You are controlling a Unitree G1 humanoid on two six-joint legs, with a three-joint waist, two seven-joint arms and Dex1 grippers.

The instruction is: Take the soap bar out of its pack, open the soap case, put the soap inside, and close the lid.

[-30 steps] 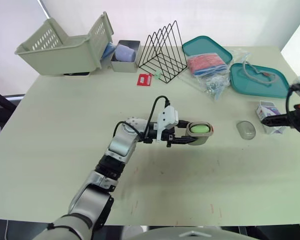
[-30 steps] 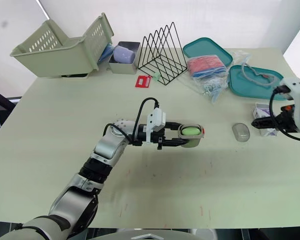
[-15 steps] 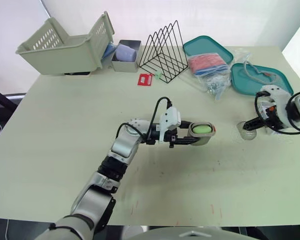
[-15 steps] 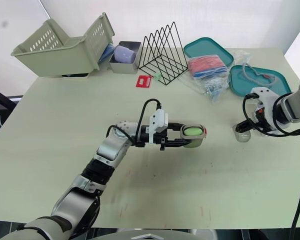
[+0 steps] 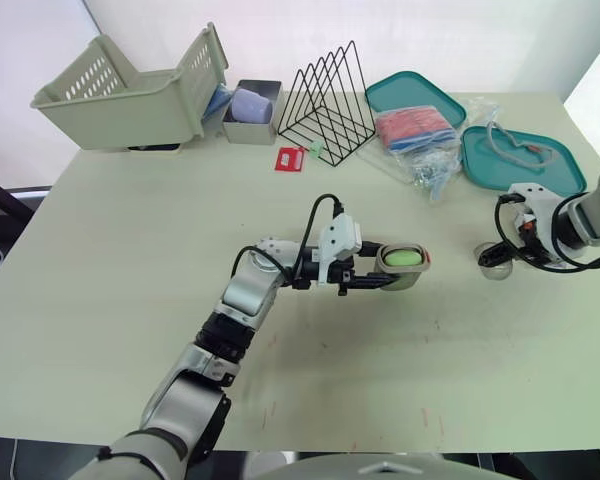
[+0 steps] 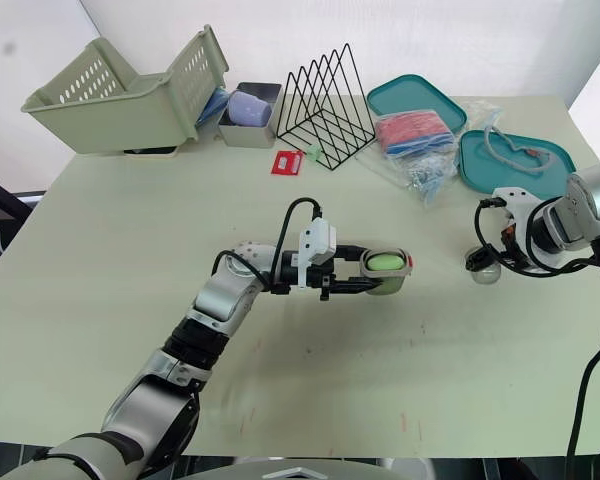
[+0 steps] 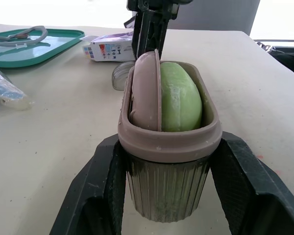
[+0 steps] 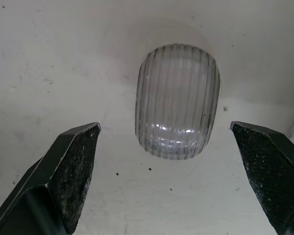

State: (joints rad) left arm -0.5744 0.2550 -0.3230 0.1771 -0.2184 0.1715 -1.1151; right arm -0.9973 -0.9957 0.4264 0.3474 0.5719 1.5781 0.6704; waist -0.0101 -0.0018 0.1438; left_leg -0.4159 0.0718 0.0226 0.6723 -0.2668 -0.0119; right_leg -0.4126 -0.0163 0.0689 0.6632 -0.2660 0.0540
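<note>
Left gripper is clamped on the soap case: one black finger flat against each side of the ribbed body, holding it near the middle of the bench. I cannot tell whether the case rests on the bench or is held just above it. The case is open at the top. The green soap stands on edge inside it, beside a mauve insert that is also upright.

The clear ribbed lid is off and lies on the bench, well apart from the case on the robot's right. Right gripper sits over the lid with its fingers spread wide, one on each side, and bench shows between each pad and the lid.

The soap pack lies on the bench just beyond the lid.
</note>
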